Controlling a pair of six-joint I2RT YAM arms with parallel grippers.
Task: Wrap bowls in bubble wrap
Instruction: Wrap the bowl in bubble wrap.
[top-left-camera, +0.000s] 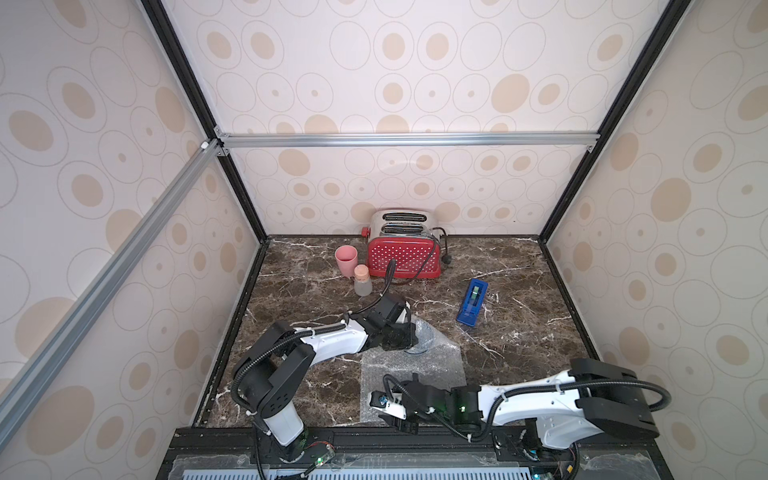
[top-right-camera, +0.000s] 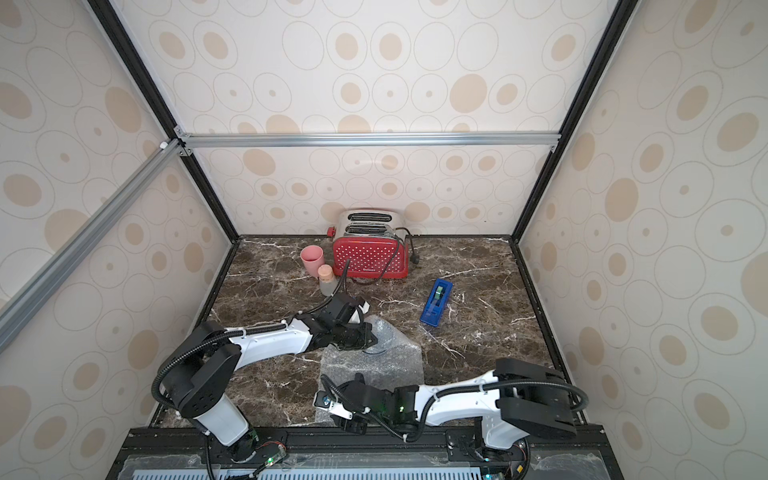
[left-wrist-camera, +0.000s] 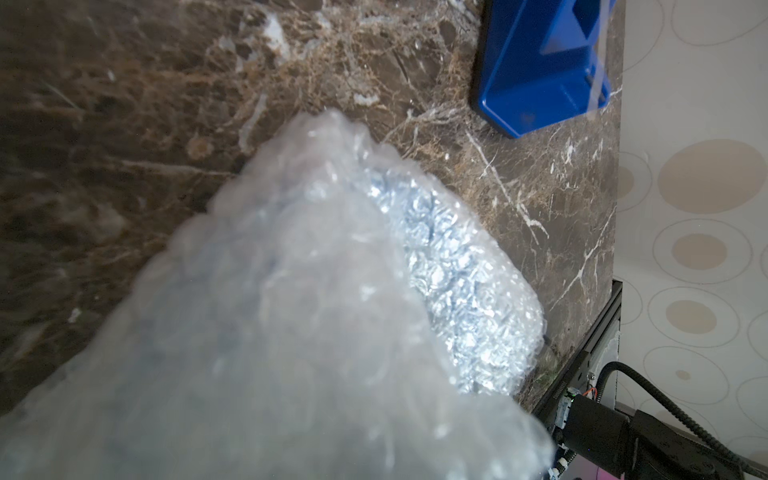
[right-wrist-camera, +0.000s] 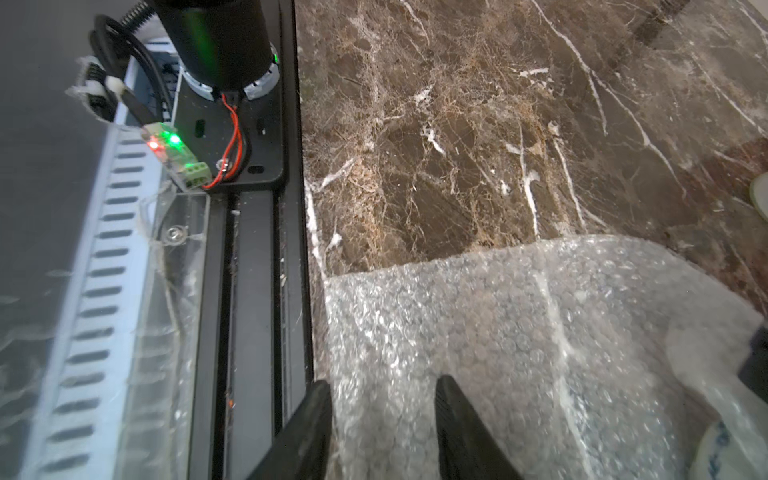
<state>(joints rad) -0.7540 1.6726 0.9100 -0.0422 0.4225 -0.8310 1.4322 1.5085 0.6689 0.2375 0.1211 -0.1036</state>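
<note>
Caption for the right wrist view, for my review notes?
Right end effector, jaws apart, low over the bubble wrap near the front edge of the marble table, blue-patterned bowl just in view.

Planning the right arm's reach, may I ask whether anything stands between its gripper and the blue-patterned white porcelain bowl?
Yes: a fold of clear bubble wrap, pinched by the left gripper, drapes over the bowl.

The left arm (top-left-camera: 332, 343) and right arm (top-left-camera: 540, 390) share white link shells (top-left-camera: 515, 397), black joint housings (top-left-camera: 286, 386), black corrugated cables (top-left-camera: 615, 385) fastened with white zip ties (top-left-camera: 343, 323), and black tapered fingers (right-wrist-camera: 461, 428).
</note>
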